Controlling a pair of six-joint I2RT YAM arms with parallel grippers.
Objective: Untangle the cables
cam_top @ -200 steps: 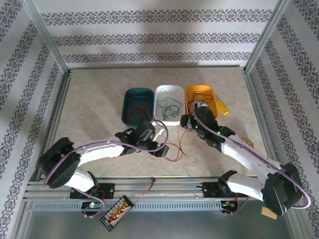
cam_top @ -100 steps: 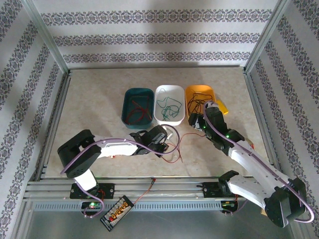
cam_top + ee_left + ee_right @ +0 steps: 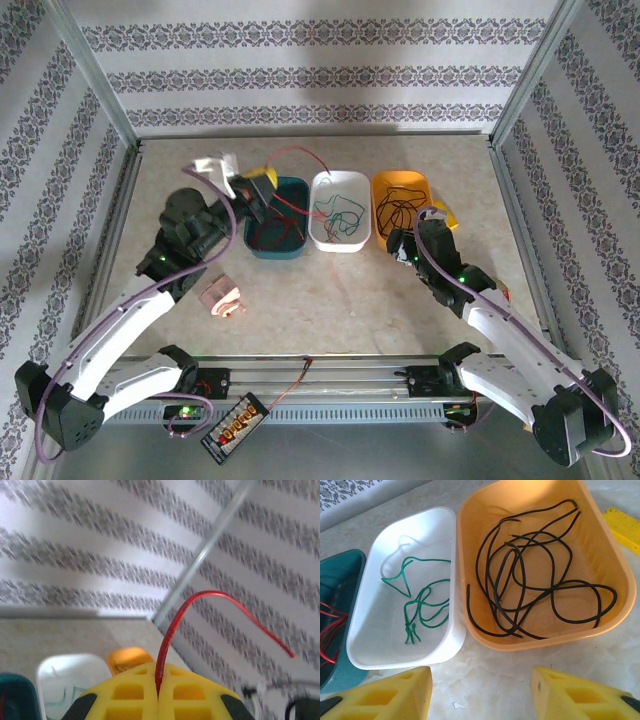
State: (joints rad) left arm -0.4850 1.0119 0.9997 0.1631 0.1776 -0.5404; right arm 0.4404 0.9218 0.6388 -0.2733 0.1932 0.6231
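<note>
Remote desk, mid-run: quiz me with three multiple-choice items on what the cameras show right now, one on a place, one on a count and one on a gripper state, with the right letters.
1. Where do the thin black wires lie?
A. loose on the tabletop
B. hanging from the metal frame
C. in the orange plastic tub

2. How many plastic tubs stand side by side?
A. two
B. three
C. four

3. What state is the left gripper in?
A. open and empty
B. shut on a thin red wire
C. shut on a green wire

Answers:
1 C: the right wrist view shows the black loops inside the orange plastic tub.
2 B: the teal plastic tub, the white plastic tub and the orange one form one row.
3 B: its yellow fingers meet around the red wire, which arcs upward from them.
</note>
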